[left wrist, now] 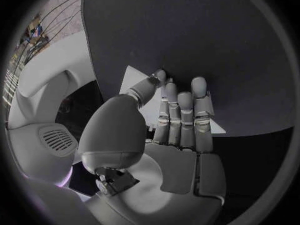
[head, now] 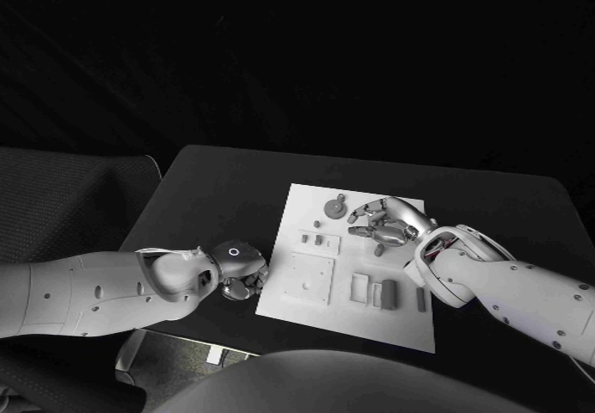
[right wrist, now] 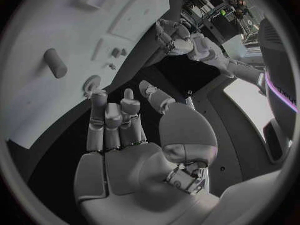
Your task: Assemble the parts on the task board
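The task board [head: 359, 275] lies in the middle of the head view on the dark tabletop [head: 496, 206]. The right hand [head: 390, 224] hovers over the board's upper right, fingers spread and holding nothing, likely poised to pick a part such as the round part [head: 334, 207] just to its left. The left hand [head: 242, 280] waits off the board's left edge, fingers curled, empty, probably keeping clear. Bar-shaped parts [head: 388, 293] lie lower right.
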